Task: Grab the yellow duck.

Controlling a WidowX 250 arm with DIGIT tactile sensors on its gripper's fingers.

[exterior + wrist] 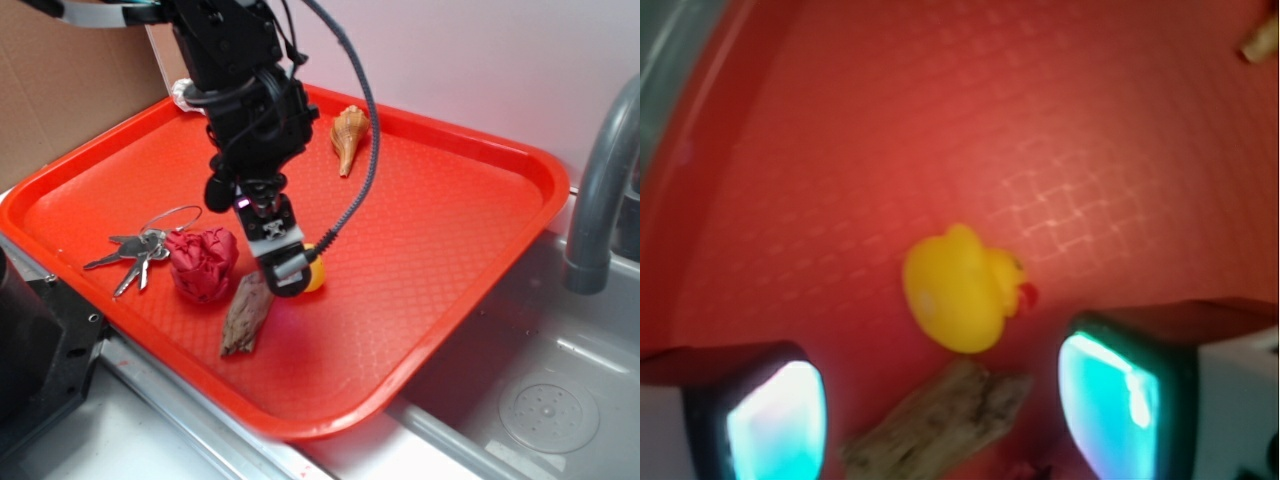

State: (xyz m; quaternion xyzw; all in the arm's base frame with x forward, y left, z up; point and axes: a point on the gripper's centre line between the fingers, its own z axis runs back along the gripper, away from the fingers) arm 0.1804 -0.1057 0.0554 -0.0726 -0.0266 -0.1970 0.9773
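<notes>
The yellow duck [958,291] lies on the red tray [1090,150], its red-orange beak pointing right in the wrist view. In the exterior view the yellow duck [316,272] peeks out just right of my gripper [283,272], which hangs low over the tray [430,220]. My gripper [945,410] is open; its two fingers [1110,400] stand wide apart with nothing between them. The duck sits just ahead of the fingertips, in line with the gap but outside it.
A brown piece of bark [245,313] lies in front and to the left of the duck, under the gripper. A crumpled red paper ball [203,262] and a bunch of keys [135,250] lie to the left. A tan seashell [350,135] lies at the tray's far side. A sink [560,400] and faucet [600,190] stand to the right.
</notes>
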